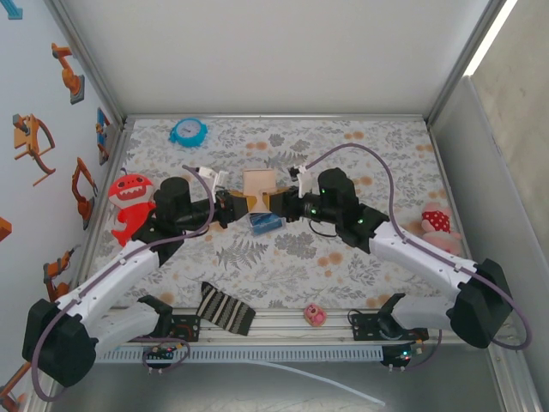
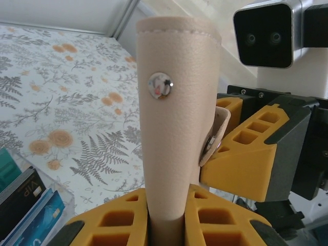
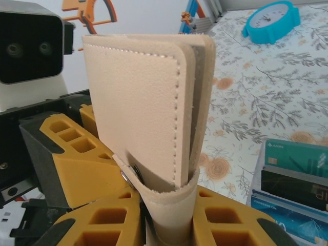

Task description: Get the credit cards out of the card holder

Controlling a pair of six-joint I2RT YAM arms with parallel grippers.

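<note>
The tan card holder (image 1: 260, 183) is held above the table's middle between both grippers, folded shut, its snap stud facing the left wrist camera. My left gripper (image 1: 233, 206) comes from the left and its yellow fingers are shut on the holder's lower edge (image 2: 174, 128). My right gripper (image 1: 287, 204) faces it from the right, and its jaws pinch the holder's strap end (image 3: 138, 113). The right gripper's fingers (image 2: 256, 154) sit just beside the holder in the left wrist view. Several teal, black and blue credit cards (image 1: 264, 221) stand in a clear tray on the table below the holder.
A blue clock (image 1: 188, 131) stands at the back. A red fish toy (image 1: 129, 202) lies at the left and a pink plush (image 1: 437, 225) at the right. A striped cloth (image 1: 225, 309) and a small pink object (image 1: 315, 315) lie by the near edge.
</note>
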